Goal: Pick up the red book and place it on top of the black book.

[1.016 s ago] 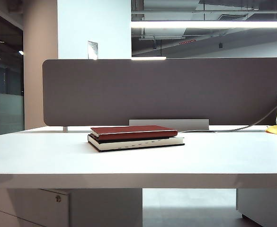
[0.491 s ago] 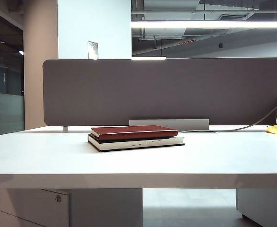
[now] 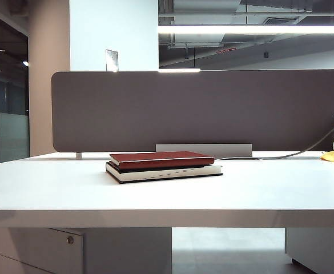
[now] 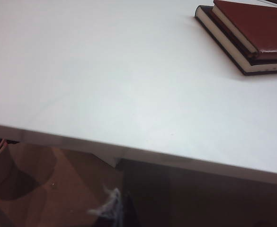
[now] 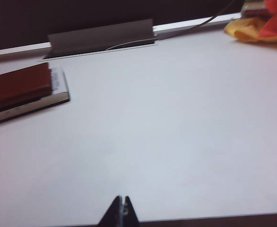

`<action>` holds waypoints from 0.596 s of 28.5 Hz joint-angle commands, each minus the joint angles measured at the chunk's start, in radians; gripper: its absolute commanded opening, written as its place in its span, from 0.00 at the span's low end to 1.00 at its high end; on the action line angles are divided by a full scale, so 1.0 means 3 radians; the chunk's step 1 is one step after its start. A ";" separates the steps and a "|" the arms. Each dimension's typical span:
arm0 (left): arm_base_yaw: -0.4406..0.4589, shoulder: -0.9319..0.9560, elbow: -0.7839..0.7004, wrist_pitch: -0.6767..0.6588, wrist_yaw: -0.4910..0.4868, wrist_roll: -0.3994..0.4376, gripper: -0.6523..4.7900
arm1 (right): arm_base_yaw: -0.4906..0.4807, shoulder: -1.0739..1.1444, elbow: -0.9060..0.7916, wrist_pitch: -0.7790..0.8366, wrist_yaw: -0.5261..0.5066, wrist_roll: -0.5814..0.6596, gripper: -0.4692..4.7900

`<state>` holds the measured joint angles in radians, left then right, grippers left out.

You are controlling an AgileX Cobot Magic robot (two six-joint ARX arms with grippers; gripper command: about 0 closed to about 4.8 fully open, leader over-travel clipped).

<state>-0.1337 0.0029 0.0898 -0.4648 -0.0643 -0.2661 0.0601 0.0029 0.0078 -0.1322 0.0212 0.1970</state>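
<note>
Task looks finished to us: red book (image 3: 161,158) lies on black book (image 3: 164,172). Right gripper (image 5: 122,211), jaws pressed together, hangs well apart from them; left gripper's jaws are shut too. Nothing remains.

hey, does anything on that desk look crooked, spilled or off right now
Nothing stands out. The red book lies flat on the black book, set slightly back so the lower one's page edge shows. The white desk shows no spills. The right tool hangs shut, well clear of the books; the left tool is only dimly in view.
</note>
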 commanded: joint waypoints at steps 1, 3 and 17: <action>0.0000 0.0001 -0.0006 0.0010 -0.0008 -0.0008 0.11 | -0.0005 0.0000 -0.0010 -0.0009 0.0108 -0.0151 0.09; 0.0000 0.0001 -0.0006 0.0010 -0.0009 -0.0008 0.11 | -0.0009 0.0000 -0.0010 -0.0020 0.0108 -0.0198 0.09; 0.0000 0.0003 -0.0006 0.0010 -0.0009 -0.0008 0.11 | -0.0006 0.0000 -0.0010 -0.0120 0.0097 -0.0224 0.09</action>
<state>-0.1337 0.0032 0.0898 -0.4652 -0.0643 -0.2661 0.0582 0.0029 0.0078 -0.1764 0.0498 0.1329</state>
